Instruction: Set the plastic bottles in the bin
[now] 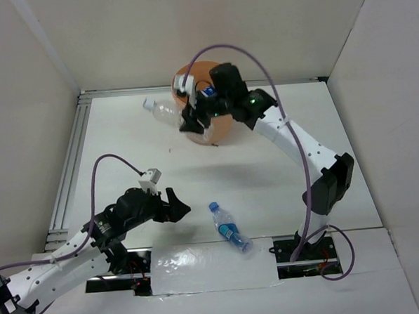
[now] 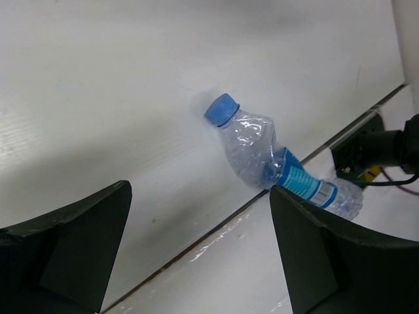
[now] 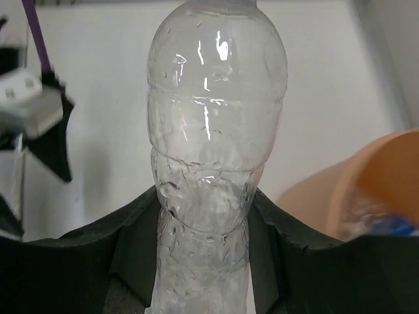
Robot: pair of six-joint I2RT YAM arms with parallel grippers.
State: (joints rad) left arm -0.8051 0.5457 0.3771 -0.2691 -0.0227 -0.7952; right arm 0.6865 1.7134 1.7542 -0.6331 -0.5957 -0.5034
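Drop-into-bin step; one bottle in grip, one waiting.
Top: right gripper (image 1: 191,119) pinching clear crumpled plastic bottle (image 1: 161,114) beside round pale-orange plastic bin (image 1: 222,133); left wrist: left gripper (image 2: 200,190) spread wide near blue-capped clear bottle (image 2: 275,160) lying on white table (image 2: 98,98); right wrist: grip mid-body; next likely: move over rim, release.

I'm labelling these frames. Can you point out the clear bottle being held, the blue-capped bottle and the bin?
clear bottle (image 3: 216,131): right wrist view, its upper body.
blue-capped bottle (image 2: 252,154): left wrist view, crumpled clear middle.
bin (image 1: 226,133): top view, near outer wall.
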